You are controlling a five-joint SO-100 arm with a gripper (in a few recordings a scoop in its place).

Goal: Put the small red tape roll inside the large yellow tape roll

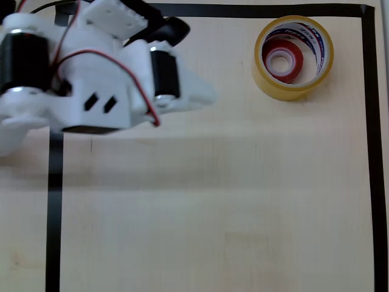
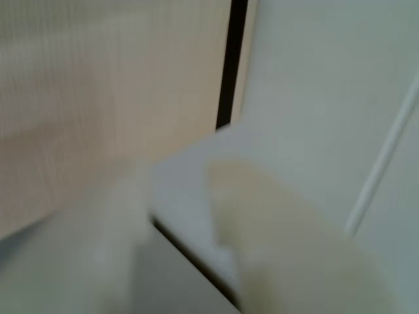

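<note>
A: Overhead view: small red tape roll lies flat inside the large yellow tape roll, upper right of the surface. Red ring sits within the yellow one's core, seemingly toward its left wall.

B: Arm?

A: White arm, upper left, well apart from both rolls. Tool points right, nothing seen between its fingers. Whether they stand apart or together, cannot tell; motor housing covers most of them.

B: Wrist view any help?

A: Blurred. Pale fingers low in frame, black border tape behind, no roll in sight.

B: So the step in hand?

A: Judging placement done; what remains looks like clearing off. To do it well: keep the arm high and away from the upper right corner, so nothing nudges the yellow ring and shifts the red one out.
</note>
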